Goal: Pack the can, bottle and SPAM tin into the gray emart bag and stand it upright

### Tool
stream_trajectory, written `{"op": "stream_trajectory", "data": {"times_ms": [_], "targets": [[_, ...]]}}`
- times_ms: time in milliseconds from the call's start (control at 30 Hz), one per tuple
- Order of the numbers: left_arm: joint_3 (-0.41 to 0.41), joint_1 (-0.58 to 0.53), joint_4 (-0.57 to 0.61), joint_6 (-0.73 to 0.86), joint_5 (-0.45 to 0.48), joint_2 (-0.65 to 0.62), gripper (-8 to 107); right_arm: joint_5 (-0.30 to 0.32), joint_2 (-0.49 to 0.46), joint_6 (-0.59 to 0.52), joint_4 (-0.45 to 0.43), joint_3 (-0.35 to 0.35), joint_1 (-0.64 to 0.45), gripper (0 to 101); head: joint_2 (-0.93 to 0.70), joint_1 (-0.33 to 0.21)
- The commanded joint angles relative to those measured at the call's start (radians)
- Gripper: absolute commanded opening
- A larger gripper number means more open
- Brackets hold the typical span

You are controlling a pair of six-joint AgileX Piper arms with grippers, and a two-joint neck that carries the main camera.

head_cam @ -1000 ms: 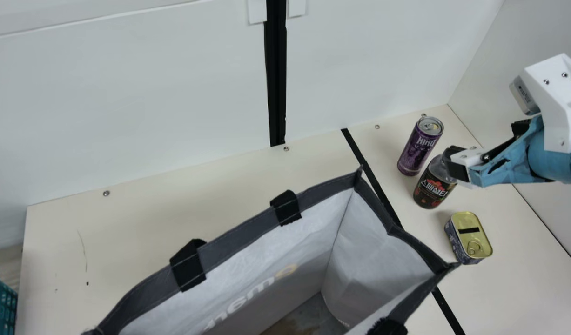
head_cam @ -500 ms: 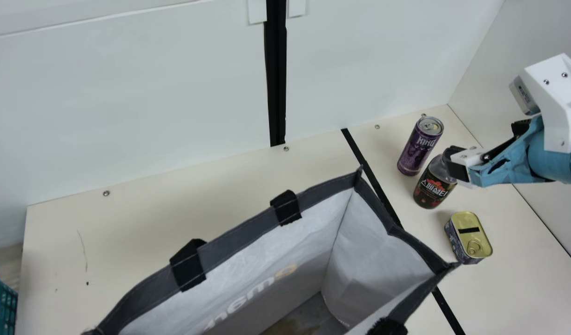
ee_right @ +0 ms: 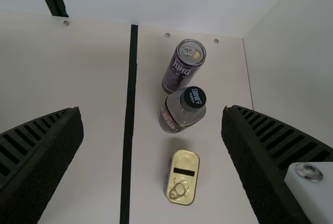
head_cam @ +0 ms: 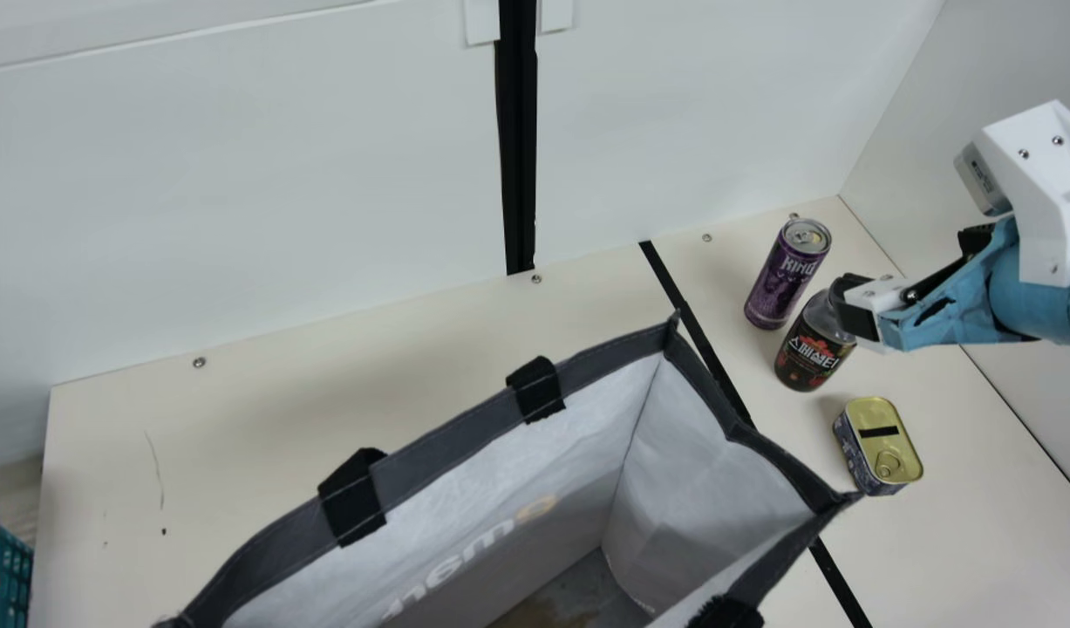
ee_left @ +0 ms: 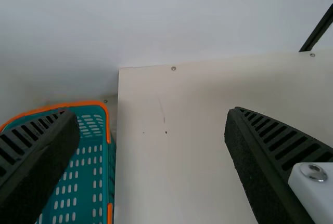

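Observation:
In the main view my right gripper [head_cam: 855, 310] hangs above the table at the right, hiding the top of the dark-labelled bottle [head_cam: 815, 342]. Behind the bottle stands the purple can [head_cam: 787, 274]; in front lies the SPAM tin [head_cam: 878, 445], gold lid up. The gray emart bag [head_cam: 718, 397] stands upright and open-mouthed, its visible floor bare. In the right wrist view my right gripper [ee_right: 152, 125] is spread wide with nothing between its fingers; the can [ee_right: 184, 66], bottle [ee_right: 182, 109] and tin [ee_right: 182, 177] stand in a row beyond. In the left wrist view my left gripper [ee_left: 151, 125] is open and empty.
A teal basket [head_cam: 10, 571] with an orange handle is at the table's left edge. White walls [head_cam: 238, 192] rise behind and to the right. Bare table [head_cam: 264, 419] lies behind the bag, and a black strip [head_cam: 700, 336] crosses the table between bag and can.

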State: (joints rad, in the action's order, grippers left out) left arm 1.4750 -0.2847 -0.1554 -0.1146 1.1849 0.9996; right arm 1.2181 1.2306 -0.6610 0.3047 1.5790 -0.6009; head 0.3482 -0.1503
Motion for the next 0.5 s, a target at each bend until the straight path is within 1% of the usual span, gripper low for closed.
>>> {"op": "stream_trajectory", "data": {"times_ms": [0, 267, 467], "targets": [[0.019, -0.012, -0.009, -0.002, 0.001, 0.016, 90, 0.000, 0.000, 0.000, 0.000, 0.000, 0.000, 95, 0.001, -0.024], [0.107, -0.046, -0.018, 0.015, 0.002, 0.080, 90, 0.000, 0.000, 0.000, 0.000, 0.000, 0.000, 95, 0.001, -0.024], [0.188, -0.050, 0.008, 0.051, 0.004, 0.131, 90, 0.000, 0.000, 0.000, 0.000, 0.000, 0.000, 95, 0.001, -0.024]]}}
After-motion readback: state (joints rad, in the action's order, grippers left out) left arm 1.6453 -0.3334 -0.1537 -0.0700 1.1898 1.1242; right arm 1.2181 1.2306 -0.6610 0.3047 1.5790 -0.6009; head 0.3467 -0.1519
